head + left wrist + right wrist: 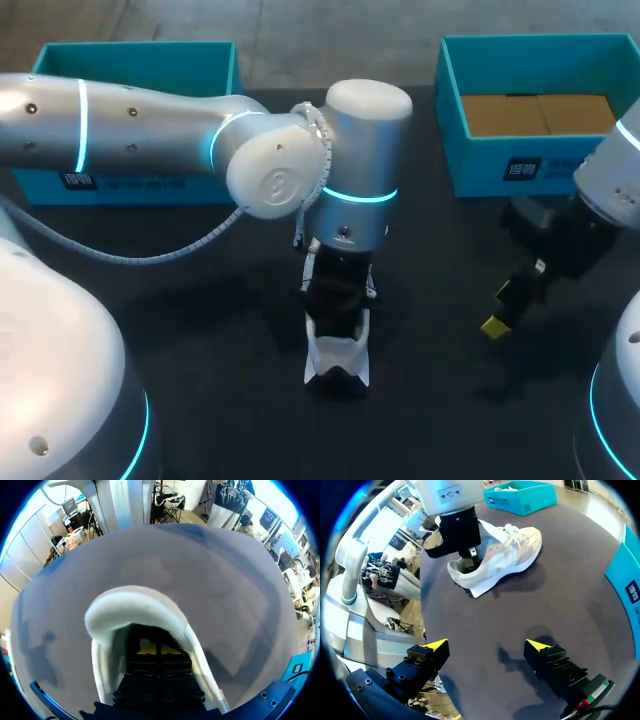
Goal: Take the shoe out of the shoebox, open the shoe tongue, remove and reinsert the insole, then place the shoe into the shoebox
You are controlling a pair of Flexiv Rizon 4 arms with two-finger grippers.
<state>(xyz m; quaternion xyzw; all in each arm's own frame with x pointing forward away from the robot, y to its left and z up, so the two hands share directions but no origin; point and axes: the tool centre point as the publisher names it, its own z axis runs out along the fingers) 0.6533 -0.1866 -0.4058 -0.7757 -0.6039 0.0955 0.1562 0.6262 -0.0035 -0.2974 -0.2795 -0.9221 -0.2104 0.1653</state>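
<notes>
A white sneaker (337, 365) lies on the black table near its middle, toe pointing away from the right arm in the right wrist view (505, 555). My left gripper (340, 300) comes down from above into the heel opening (469, 555). In the left wrist view the padded heel collar (135, 605) curves round the gripper (157, 649), whose yellow tips sit together, shut, inside the shoe. What lies between them is hidden. My right gripper (505, 310) hovers open over bare table to the right of the shoe (486, 645), holding nothing.
A teal shoebox (140, 180) stands at the back left, its wall (520, 505) showing beyond the shoe with something white inside. A second teal box (540, 165) with brown cardboard in it stands at the back right, close to my right arm.
</notes>
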